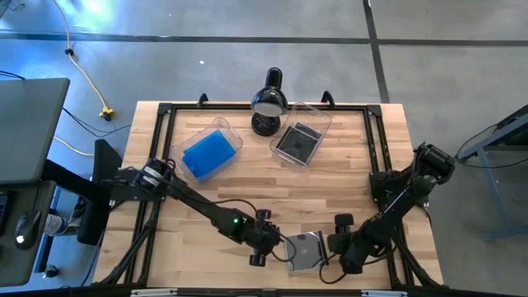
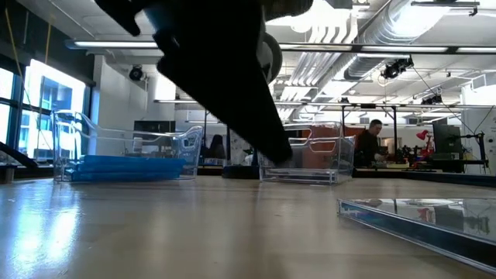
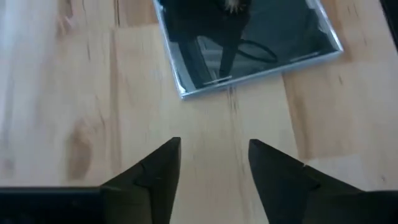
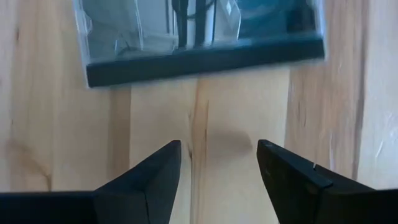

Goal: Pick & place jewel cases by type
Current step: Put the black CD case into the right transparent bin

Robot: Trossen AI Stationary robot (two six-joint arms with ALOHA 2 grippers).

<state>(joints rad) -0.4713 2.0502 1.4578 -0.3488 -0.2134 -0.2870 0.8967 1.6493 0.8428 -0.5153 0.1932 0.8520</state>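
Note:
A clear/dark grey jewel case (image 1: 306, 250) lies flat on the wood near the table's near edge, between my two grippers; it also shows as jewel case (image 3: 249, 43), jewel case (image 4: 199, 43) and jewel case (image 2: 422, 217). My left gripper (image 3: 214, 149) is open, just left of it, apart from it. My right gripper (image 4: 217, 152) is open, just right of it, also apart. Blue jewel cases (image 1: 208, 154) are stacked in a clear tub (image 1: 216, 128) at far left. A dark jewel case (image 1: 298, 140) lies in a second clear tub (image 1: 318, 115).
A black desk lamp (image 1: 269, 101) stands at the table's far edge between the two tubs. A black frame (image 1: 165, 115) runs around the tabletop. Bare wood (image 1: 272, 186) lies across the table's middle. A person (image 2: 374, 139) is in the room beyond.

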